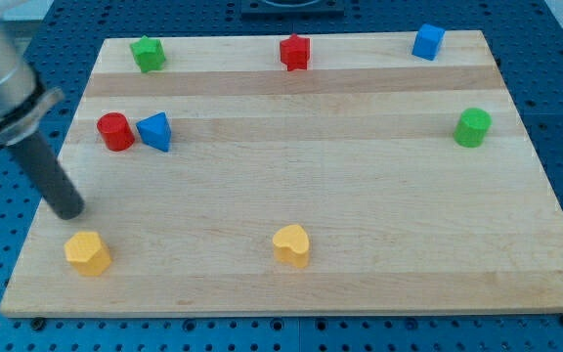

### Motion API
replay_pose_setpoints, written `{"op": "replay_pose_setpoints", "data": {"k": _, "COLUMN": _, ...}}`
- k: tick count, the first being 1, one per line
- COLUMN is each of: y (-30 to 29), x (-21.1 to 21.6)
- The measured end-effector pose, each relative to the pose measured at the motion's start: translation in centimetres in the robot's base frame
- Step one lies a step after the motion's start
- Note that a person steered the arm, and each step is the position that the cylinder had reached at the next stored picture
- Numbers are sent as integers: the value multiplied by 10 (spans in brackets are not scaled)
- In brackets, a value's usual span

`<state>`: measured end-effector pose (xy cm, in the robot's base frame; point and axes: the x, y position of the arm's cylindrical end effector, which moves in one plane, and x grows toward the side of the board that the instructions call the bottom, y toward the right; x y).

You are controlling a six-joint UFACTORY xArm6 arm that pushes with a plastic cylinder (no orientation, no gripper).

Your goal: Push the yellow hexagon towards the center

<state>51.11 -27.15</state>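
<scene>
The yellow hexagon (87,253) lies near the bottom left corner of the wooden board (360,196). My tip (69,211) is the lower end of the dark rod that comes in from the view's upper left. It stands just above and slightly left of the yellow hexagon, a small gap apart. A yellow heart-shaped block (292,244) lies at the bottom middle of the board.
A red cylinder (115,131) and a blue triangular block (154,131) sit side by side at the left. A green block (148,54), a red star-like block (294,52) and a blue cube (427,42) line the top. A green cylinder (473,128) is at the right.
</scene>
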Motion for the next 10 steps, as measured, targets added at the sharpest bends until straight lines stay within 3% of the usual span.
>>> {"op": "replay_pose_setpoints", "data": {"k": 3, "y": -21, "x": 7}}
{"op": "replay_pose_setpoints", "data": {"k": 5, "y": -22, "x": 71}}
{"op": "replay_pose_setpoints", "data": {"k": 6, "y": -2, "x": 77}}
{"op": "replay_pose_setpoints", "data": {"k": 10, "y": 60, "x": 50}}
